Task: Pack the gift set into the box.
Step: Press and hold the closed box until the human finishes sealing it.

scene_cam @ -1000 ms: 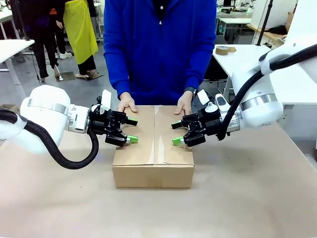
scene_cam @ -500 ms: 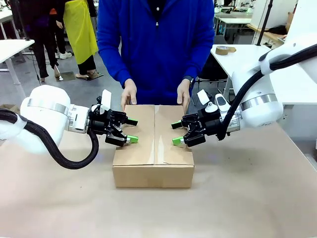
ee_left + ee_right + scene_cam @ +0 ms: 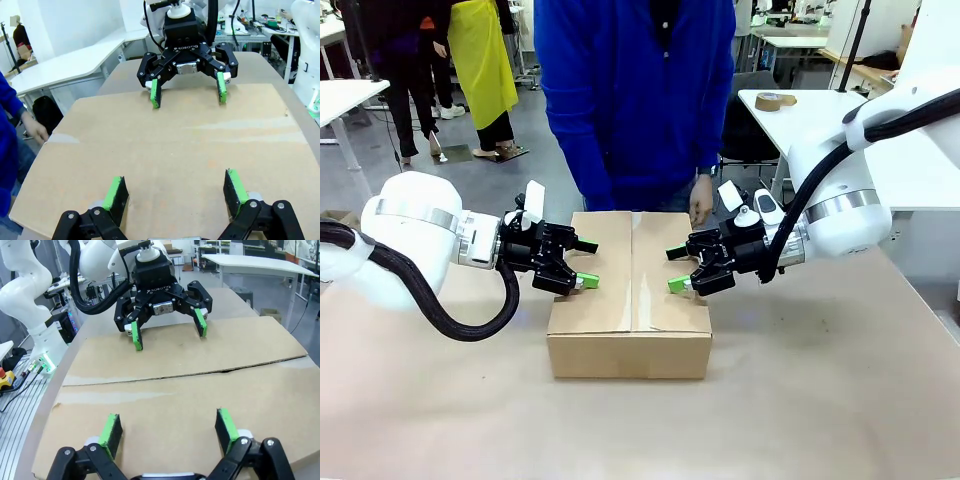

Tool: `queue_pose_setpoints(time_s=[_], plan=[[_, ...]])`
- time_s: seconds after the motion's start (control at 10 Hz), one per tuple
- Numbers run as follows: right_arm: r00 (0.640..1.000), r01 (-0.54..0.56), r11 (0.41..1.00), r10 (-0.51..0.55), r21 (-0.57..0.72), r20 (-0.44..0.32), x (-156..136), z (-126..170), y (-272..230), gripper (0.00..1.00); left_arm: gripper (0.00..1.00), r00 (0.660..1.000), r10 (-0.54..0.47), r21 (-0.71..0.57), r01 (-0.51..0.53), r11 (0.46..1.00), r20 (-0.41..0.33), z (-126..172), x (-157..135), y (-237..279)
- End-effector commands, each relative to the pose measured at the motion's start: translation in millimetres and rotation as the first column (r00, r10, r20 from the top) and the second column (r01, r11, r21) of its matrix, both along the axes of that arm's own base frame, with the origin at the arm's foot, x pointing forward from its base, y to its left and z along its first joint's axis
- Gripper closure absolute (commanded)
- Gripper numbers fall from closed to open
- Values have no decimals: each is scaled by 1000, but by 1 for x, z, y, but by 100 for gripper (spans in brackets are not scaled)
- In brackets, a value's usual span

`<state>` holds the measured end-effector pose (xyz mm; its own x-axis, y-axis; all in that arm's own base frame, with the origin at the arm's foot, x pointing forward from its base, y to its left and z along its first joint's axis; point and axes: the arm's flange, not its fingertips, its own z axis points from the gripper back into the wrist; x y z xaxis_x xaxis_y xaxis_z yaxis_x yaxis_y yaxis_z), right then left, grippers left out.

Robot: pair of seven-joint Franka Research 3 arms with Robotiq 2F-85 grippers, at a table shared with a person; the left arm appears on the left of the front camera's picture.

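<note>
Two grippers, my left gripper (image 3: 586, 264) from 9 o'clock and my right gripper (image 3: 676, 269) from 3 o'clock, hang spread wide and empty over the closed cardboard carton (image 3: 630, 345) at the middle of the table (image 3: 820, 390). I judge they are there to press its flaps (image 3: 610, 300) down.

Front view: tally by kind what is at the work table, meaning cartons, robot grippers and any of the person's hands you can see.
Brown cardboard box, flaps shut: 1
Grippers, both open over the box top: 2 (left gripper, right gripper)
Person's hand, at the box's far edge: 1
Total: 4
</note>
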<state>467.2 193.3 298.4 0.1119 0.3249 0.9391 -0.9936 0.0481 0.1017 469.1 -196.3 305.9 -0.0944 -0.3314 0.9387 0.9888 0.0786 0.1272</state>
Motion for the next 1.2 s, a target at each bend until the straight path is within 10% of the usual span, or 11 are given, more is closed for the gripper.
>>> queue_pose_setpoints(time_s=[0.0, 1.1], plan=[[1000, 2, 1000, -2, -7, -2, -1, -3, 1, 0, 0, 1000, 1, 8, -1, 1000, 1, -3, -1, 0], [1000, 2, 1000, -2, -7, -2, -1, -3, 1, 0, 0, 1000, 1, 8, -1, 1000, 1, -3, -1, 0]])
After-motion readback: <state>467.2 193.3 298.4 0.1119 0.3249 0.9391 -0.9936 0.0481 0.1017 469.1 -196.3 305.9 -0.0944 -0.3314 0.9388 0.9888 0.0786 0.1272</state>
